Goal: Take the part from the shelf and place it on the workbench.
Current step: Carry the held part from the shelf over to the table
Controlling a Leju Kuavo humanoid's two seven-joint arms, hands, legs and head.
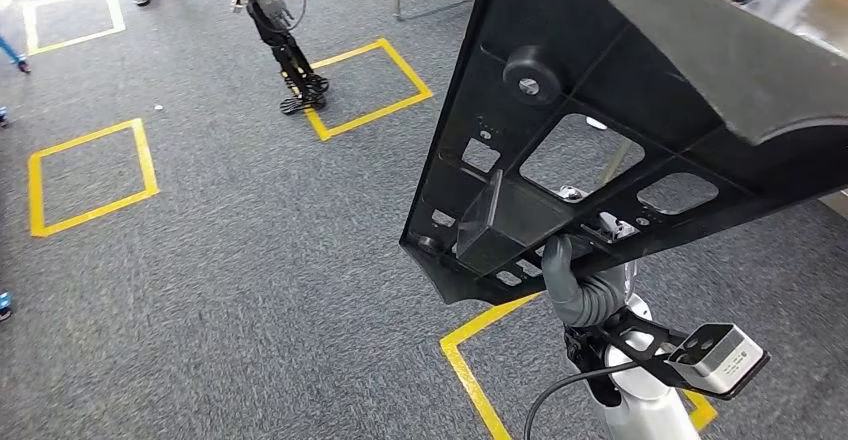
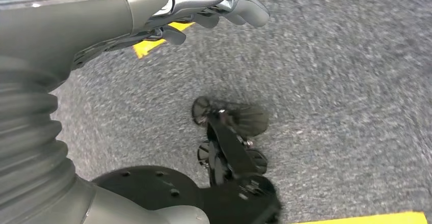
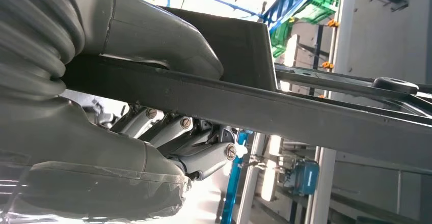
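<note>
A grey carpet floor (image 1: 250, 260) marked with yellow tape squares (image 1: 92, 175) lies below. Above it the black plastic part (image 1: 600, 130), a large flat panel with cut-outs, is carried tilted in the air. The right hand (image 1: 575, 280) grips its lower edge, thumb on one face and fingers (image 3: 198, 142) beneath. The left hand (image 2: 204, 5) hangs over the floor, holding nothing, fingers loosely apart.

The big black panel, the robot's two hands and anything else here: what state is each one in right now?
Black panel: lifted off the ground, tilted, held at its lower edge.
Right hand: grips the panel's edge, thumb on one face, fingers on the other.
Left hand: holds nothing, fingers loosely curled, hanging above the carpet.
Yellow floor squares: taped flat on the carpet, another robot's feet standing at the edge of one.
</note>
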